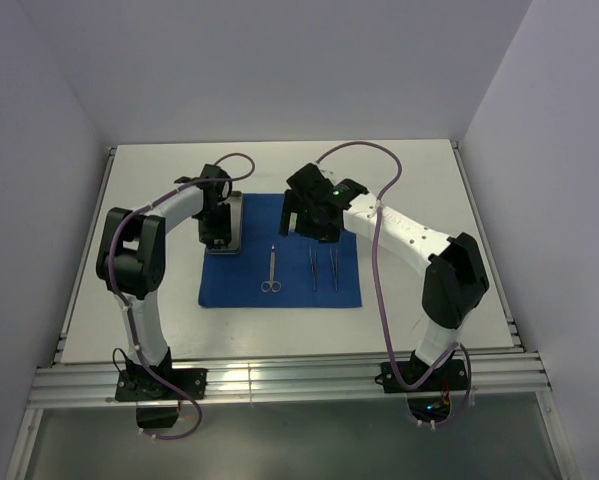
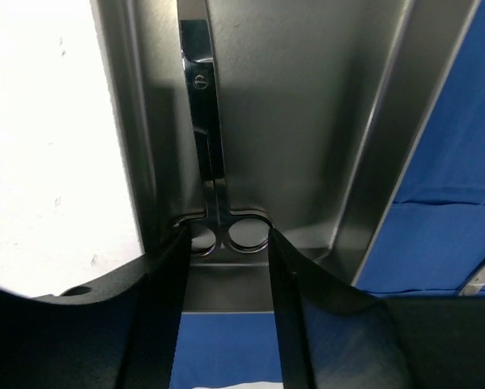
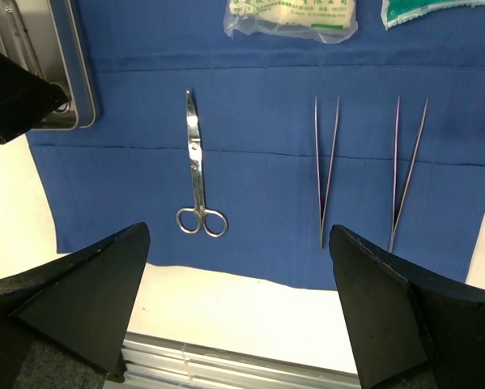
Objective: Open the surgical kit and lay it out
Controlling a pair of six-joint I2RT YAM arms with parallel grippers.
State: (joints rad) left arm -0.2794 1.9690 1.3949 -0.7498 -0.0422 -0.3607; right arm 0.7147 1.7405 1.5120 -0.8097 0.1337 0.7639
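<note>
Left gripper (image 2: pixel 227 251) is partly open over the ring handles of one scissors (image 2: pixel 210 162), tips cut off, lying in the single tray (image 2: pixel 307 121) at the cloth's (image 3: pixel 258 186) left edge. On the cloth lie the second scissors (image 3: pixel 197 174), two tweezers (image 3: pixel 321 227) (image 3: pixel 394 227) and two packets (image 3: pixel 291 18) (image 3: pixel 412 10), the right one cropped. Right gripper (image 3: pixel 238 235) gapes wide, empty.

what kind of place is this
Likely a robot lab test booth: plain white walls around a white table, the left arm and right arm bolted to a rail at its edge, and scissors on a blue cloth.
</note>
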